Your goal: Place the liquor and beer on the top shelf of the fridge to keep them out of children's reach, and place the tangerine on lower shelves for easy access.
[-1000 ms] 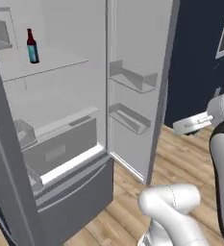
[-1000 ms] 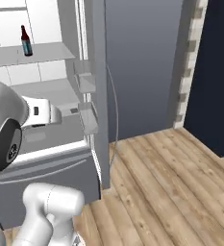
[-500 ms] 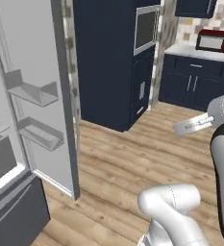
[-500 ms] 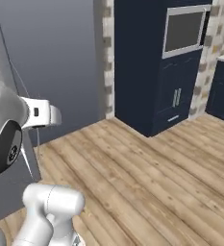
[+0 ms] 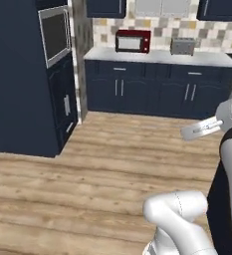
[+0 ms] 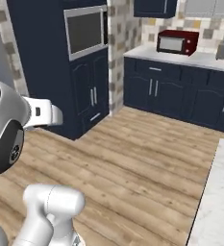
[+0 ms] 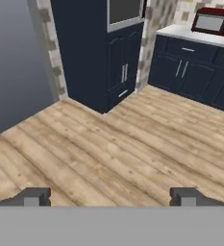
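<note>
Our end effector (image 7: pixel 110 197) hangs open and empty above the wood floor (image 7: pixel 132 144), its 2 fingertips (image 7: pixel 34 196) wide apart. The fridge (image 7: pixel 15 62) shows as a grey face left of the tall dark oven cabinet (image 7: pixel 104 53). Right of that cabinet, a red microwave (image 7: pixel 212 21) sits on the counter (image 5: pixel 160 56).

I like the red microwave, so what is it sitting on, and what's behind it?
The red microwave sits on a pale countertop above dark blue cabinets. Behind it is a tiled wall. A silver toaster stands beside it. The wall directly behind it is covered.
</note>
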Motion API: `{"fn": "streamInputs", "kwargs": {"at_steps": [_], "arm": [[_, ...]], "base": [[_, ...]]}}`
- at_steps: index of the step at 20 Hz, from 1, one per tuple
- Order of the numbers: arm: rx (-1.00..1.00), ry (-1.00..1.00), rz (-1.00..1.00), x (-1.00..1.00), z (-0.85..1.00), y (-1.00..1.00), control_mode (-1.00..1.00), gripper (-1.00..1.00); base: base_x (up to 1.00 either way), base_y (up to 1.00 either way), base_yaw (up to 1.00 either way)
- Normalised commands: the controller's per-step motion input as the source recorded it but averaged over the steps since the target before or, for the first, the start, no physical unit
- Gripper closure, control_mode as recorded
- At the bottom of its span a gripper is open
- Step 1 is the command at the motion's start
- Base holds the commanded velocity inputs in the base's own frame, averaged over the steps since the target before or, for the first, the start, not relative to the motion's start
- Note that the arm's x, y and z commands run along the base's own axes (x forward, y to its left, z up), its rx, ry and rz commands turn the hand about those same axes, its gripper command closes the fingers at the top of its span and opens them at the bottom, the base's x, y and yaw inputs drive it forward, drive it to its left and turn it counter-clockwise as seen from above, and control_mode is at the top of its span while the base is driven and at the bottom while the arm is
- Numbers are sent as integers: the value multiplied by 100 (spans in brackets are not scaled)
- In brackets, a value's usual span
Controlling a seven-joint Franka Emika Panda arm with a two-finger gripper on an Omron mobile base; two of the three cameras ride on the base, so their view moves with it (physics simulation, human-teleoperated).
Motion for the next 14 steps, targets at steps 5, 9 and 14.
{"fn": "streamInputs", "kwargs": {"at_steps": [5, 9, 14], "arm": [[0, 0, 0, 0, 0, 0, 100, -100], [0, 0, 0, 0, 0, 0, 100, -100], [0, 0, 0, 0, 0, 0, 100, -100]], "base": [[79, -40, -55], [95, -11, -52], [100, 22, -42]]}}
